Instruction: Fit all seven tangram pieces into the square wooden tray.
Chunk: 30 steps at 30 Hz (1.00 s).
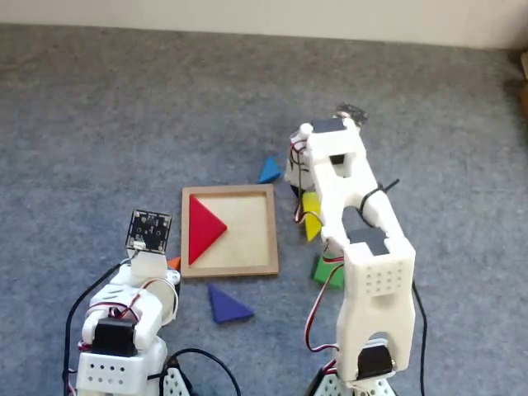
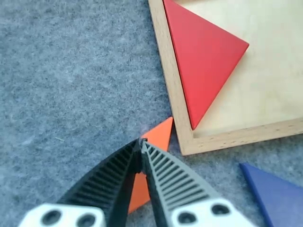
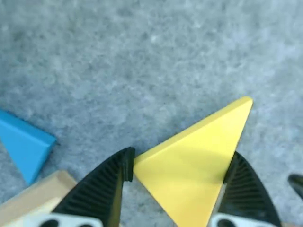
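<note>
The square wooden tray (image 1: 268,235) lies mid-table with a red triangle (image 1: 204,227) in its left half. In the left wrist view my left gripper (image 2: 141,142) is shut, its tips resting over a small orange parallelogram (image 2: 160,135) just outside the tray's corner (image 2: 182,142). My right gripper (image 3: 180,163) holds a yellow triangle (image 3: 194,163) by two edges, one finger on each side. In the high view that yellow triangle (image 1: 311,219) is just right of the tray, under the right arm.
A light blue triangle (image 1: 269,171) lies beyond the tray's far right corner, also visible as the light blue triangle (image 3: 23,146). A dark blue triangle (image 1: 227,305) sits in front of the tray. A green piece (image 1: 324,271) lies by the right arm's base. Grey carpet surrounds everything.
</note>
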Each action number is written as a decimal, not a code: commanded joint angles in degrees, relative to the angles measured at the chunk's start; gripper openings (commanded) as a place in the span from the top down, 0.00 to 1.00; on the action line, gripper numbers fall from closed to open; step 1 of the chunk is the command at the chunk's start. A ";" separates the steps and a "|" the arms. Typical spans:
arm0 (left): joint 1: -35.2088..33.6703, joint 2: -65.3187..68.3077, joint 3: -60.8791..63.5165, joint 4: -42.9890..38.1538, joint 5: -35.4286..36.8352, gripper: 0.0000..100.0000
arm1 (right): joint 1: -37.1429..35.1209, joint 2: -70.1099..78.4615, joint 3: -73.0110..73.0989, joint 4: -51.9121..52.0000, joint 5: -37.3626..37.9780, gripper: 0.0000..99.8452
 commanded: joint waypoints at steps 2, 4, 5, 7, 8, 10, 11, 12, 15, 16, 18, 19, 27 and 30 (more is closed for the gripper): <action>-0.13 0.04 1.19 0.26 0.53 0.99 | -4.09 -7.96 -3.30 0.57 0.00 0.80; -0.13 0.04 1.19 0.26 0.53 0.99 | -5.76 -8.75 -3.30 0.57 0.00 0.80; -0.13 0.04 1.19 0.26 0.53 0.99 | -6.64 -9.10 -3.30 0.66 0.00 0.80; -0.13 0.04 1.19 0.26 0.53 0.99 | -8.04 -9.71 -3.30 0.66 0.35 0.80; -0.13 0.04 1.19 0.26 0.53 0.99 | -8.75 -10.07 -3.30 0.66 2.02 0.80; -0.13 0.04 1.19 0.26 0.53 0.99 | -10.42 -10.68 -3.21 1.19 7.21 0.80; -0.13 0.04 1.19 0.26 0.53 0.99 | -11.21 -10.86 -3.30 1.98 10.02 0.80; -0.13 0.04 1.19 0.26 0.53 0.99 | -12.26 -10.95 -3.47 2.68 13.10 0.80; -0.13 0.04 1.19 0.26 0.53 0.99 | -14.29 -10.95 -3.65 4.18 22.95 0.80; -0.13 0.04 1.19 0.26 0.53 0.99 | -14.81 -10.95 -3.65 4.18 26.11 0.80; -0.13 0.04 1.19 0.26 0.53 0.99 | -15.60 -10.95 -3.47 4.18 33.14 0.80; -0.13 0.04 1.19 0.26 0.53 0.99 | -15.78 -10.86 -3.38 4.18 36.84 0.80; -0.13 0.04 1.19 0.26 0.53 0.99 | -17.63 -10.68 -3.30 4.00 67.25 0.80; -0.13 0.04 1.19 0.26 0.53 0.99 | -18.86 -10.59 -3.21 3.74 76.48 0.80</action>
